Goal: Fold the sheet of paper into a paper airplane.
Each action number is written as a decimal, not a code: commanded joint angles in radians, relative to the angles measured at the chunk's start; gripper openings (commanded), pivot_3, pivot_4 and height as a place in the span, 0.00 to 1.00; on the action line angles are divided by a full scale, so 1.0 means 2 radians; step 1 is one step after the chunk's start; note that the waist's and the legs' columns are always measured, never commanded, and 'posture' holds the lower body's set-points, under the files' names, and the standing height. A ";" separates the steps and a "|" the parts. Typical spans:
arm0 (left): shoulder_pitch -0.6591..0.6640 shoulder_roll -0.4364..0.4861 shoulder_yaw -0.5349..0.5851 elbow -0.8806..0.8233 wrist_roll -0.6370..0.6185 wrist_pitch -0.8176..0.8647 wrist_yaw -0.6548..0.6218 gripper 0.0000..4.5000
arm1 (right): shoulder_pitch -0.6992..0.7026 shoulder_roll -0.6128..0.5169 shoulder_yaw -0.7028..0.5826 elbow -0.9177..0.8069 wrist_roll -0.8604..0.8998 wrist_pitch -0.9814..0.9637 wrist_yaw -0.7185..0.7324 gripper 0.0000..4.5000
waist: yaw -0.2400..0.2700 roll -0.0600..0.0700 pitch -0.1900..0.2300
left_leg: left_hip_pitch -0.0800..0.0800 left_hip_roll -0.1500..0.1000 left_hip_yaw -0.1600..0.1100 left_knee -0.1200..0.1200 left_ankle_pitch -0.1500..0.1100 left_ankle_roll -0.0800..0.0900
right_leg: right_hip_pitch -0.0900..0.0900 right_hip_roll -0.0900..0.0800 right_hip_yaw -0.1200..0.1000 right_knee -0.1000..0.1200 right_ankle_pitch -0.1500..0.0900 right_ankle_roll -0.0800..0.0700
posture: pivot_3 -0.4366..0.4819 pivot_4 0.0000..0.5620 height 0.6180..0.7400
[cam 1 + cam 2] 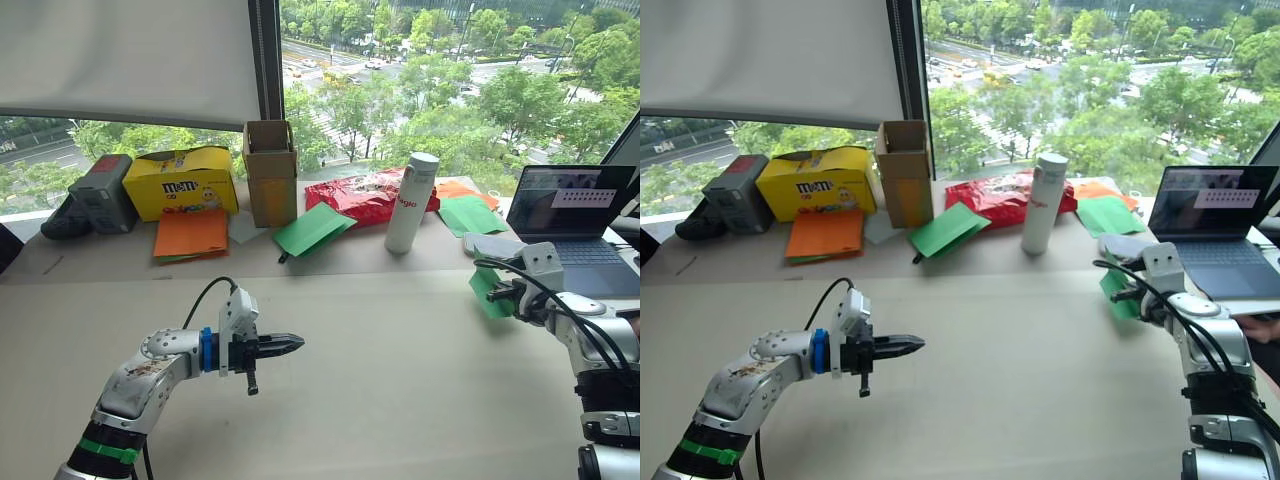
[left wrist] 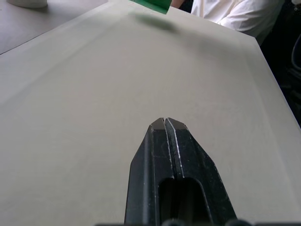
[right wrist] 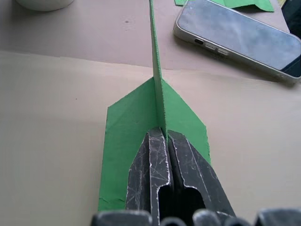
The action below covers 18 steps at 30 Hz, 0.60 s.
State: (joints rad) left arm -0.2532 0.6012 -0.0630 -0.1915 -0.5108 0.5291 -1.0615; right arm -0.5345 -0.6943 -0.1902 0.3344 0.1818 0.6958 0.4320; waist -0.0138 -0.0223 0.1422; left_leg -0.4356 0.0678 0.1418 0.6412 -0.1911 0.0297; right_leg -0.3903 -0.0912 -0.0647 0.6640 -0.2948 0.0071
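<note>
I see a bright green paper airplane (image 3: 136,122) in my black right tool (image 3: 164,136), a beige counter (image 1: 400,380), and orange paper sheets (image 1: 190,235).

You see the paper airplane (image 3: 155,117) with its lower fold hidden behind the right pincer (image 3: 162,134); the phone (image 3: 237,35) and laptop (image 1: 575,225) run off frame.
</note>
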 commanded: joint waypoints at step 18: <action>-0.017 -0.031 0.019 -0.006 0.002 0.012 0.080 0.00 | -0.029 -0.028 -0.049 -0.121 0.058 -0.014 0.044 0.99 | 0.000 0.002 0.001 | 0.000 0.000 0.000 0.000 0.000 0.000 | 0.000 0.000 0.000 0.000 0.000 0.000 | 0.48 0.27 0.99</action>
State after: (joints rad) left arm -0.2788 0.5381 -0.0329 -0.1973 -0.5129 0.5659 -0.9104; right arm -0.5876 -0.7438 -0.2698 0.2062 0.2510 0.6687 0.4836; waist -0.0141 -0.0190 0.1436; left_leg -0.4353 0.0684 0.1413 0.6413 -0.1906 0.0291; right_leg -0.3898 -0.0907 -0.0647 0.6643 -0.2949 0.0074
